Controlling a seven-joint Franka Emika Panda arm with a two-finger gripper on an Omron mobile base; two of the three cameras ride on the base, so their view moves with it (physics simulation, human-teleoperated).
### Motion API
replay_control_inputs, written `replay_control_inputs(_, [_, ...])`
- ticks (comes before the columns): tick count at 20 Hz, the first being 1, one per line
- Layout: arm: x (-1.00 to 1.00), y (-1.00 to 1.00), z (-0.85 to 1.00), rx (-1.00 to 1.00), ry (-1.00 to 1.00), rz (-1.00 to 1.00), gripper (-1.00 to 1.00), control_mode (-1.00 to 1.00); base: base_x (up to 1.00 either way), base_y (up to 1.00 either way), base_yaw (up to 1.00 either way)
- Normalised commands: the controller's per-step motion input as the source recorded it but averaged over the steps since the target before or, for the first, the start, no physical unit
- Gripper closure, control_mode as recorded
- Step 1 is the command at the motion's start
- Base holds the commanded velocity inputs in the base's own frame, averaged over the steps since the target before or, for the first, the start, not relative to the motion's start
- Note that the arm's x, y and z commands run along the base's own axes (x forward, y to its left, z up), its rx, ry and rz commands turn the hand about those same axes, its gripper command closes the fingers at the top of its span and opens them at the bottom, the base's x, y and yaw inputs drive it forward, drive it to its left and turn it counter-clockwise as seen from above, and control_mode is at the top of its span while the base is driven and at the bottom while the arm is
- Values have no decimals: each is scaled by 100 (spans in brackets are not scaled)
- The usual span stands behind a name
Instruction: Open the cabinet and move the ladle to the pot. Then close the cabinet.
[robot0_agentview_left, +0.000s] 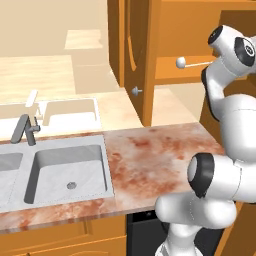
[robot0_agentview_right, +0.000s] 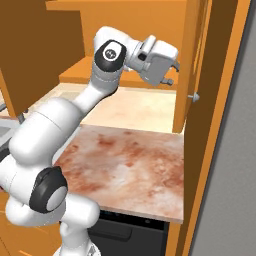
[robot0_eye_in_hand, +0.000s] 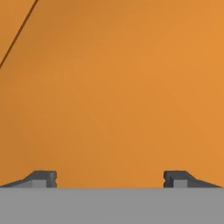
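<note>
The cabinet (robot0_agentview_left: 145, 60) stands open above the counter. Its left door (robot0_agentview_left: 129, 45) is swung out with a round silver knob (robot0_agentview_left: 136, 90), and its right door (robot0_agentview_right: 187, 65) is swung out too. The ladle (robot0_agentview_left: 180, 62) lies on the cabinet's lower shelf, round bowl to the left, thin handle running right behind my arm. My gripper (robot0_agentview_right: 167, 80) hangs open in front of the cabinet opening, near the right door, with nothing between its fingers. In the hand view the gripper (robot0_eye_in_hand: 109, 179) faces a plain orange cabinet surface (robot0_eye_in_hand: 113, 87). The pot is out of view.
A reddish marble counter (robot0_agentview_left: 150, 160) runs below the cabinet. A steel double sink (robot0_agentview_left: 107, 170) with a grey faucet (robot0_agentview_left: 25, 129) sits at its left. A dark appliance front (robot0_agentview_left: 145, 232) is under the counter. A grey wall (robot0_agentview_right: 230, 175) closes the right side.
</note>
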Motion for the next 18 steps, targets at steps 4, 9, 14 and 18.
replay_control_inputs(4, [-19,5,34,16,-3,3,-100,-100,0,0,0])
replay_control_inputs(9, [-46,61,18,29,0,16,-100,-100,0,0,0])
replay_control_inputs(14, [-14,82,1,39,0,24,-100,-100,0,0,0])
replay_control_inputs(18, [9,71,0,46,0,27,-100,-100,0,0,0])
